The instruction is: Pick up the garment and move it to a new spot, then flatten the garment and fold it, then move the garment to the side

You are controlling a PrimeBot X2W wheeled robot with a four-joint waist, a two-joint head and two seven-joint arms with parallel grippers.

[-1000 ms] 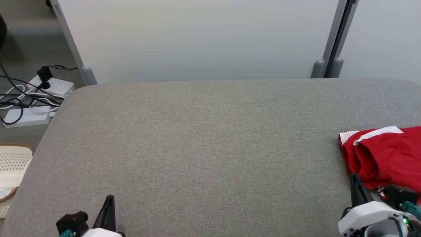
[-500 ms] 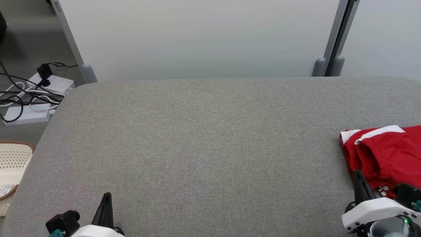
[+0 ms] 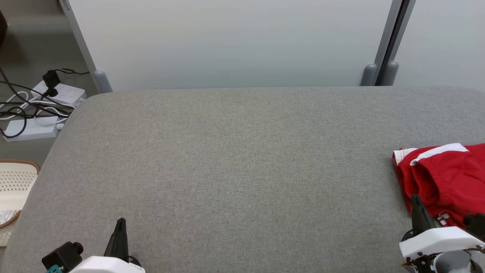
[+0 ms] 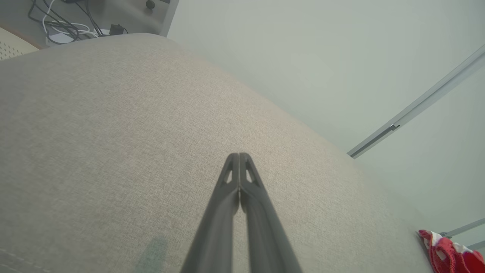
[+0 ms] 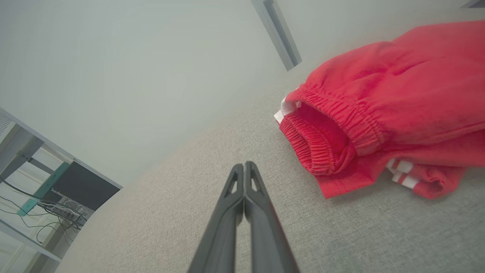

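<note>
Nearest, at 7 o'clock in the head view, the left gripper had its fingers pressed together on nothing. Over the last second it had slid a little outward, toward 9 o'clock. At 5 o'clock the right gripper was likewise pressed together and empty, and it had drifted outward toward 3 o'clock. Its wrist view showed bare cloth under the fingertips, with the garment just beside them at 1 o'clock and not touching.

The garment lay at 3 to 4 o'clock on the table, at its right edge: a red bundle, doubled over, with the elastic waistband and white trim facing the middle. It had kept its shape and its spot.

Further off, the table's far edge and the power strips on the floor at 10 o'clock had crept slightly up the head view. That was the camera tilting, not the things moving.

By my judgement the garment was already folded and set aside. The arms were pulling back, and nothing was left to carry.
</note>
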